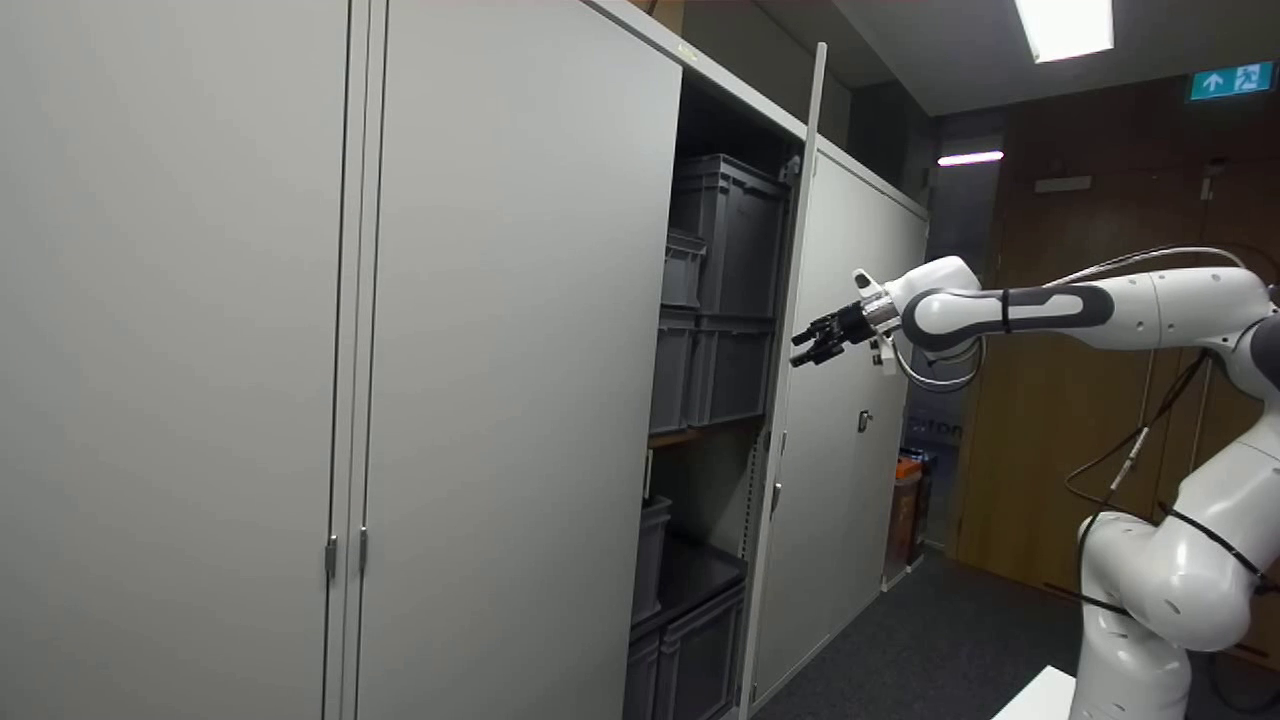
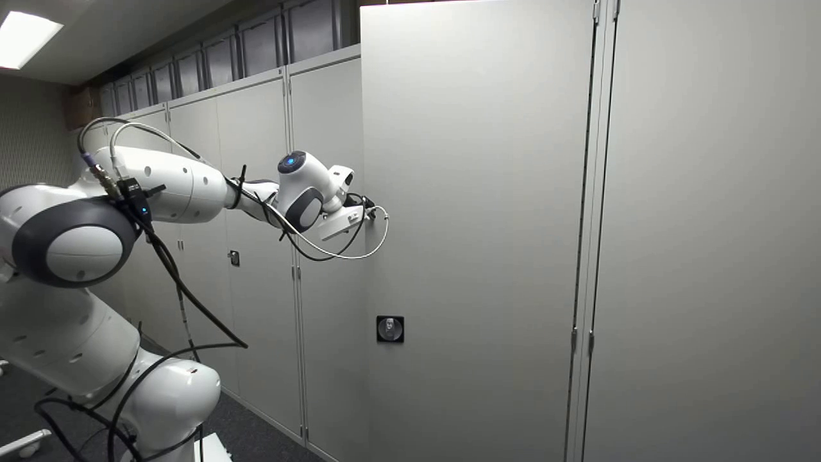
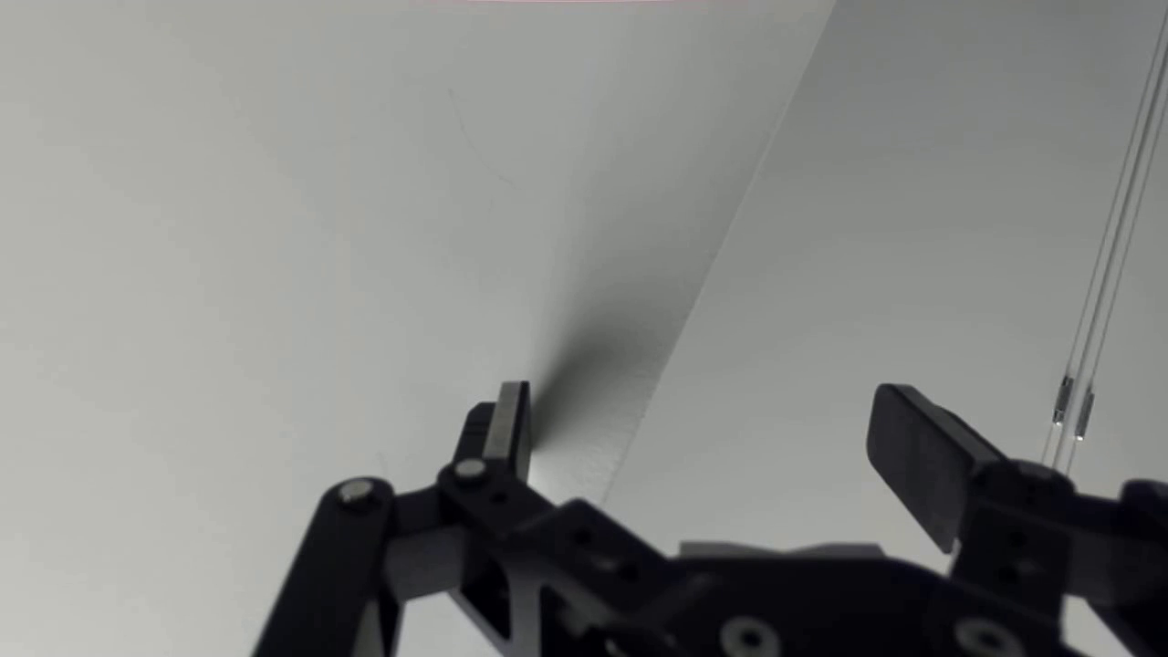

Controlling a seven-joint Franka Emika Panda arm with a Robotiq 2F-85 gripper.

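Note:
A grey cabinet door stands swung open; in an exterior view its narrow edge point(image 1: 800, 250) faces the camera, and its broad face point(image 2: 474, 192) shows in an exterior view. My black gripper point(image 1: 797, 350) is at the door's free edge, at about upper-middle height, and is partly hidden by the wrist in an exterior view point(image 2: 371, 208). In the wrist view the gripper point(image 3: 707, 438) is open with nothing held. The door face point(image 3: 319, 228) lies on the left and its edge line runs between the fingers. The left finger is close to the face with a dark shadow; I cannot tell whether it touches.
Grey plastic bins point(image 1: 735, 240) stand on shelves inside the open cabinet. A round latch point(image 2: 390, 328) sits low on the open door. Closed cabinet doors point(image 1: 520, 360) stand beside it. Loose cables point(image 2: 321, 250) hang from the arm. An orange-topped bin point(image 1: 905, 490) stands farther back.

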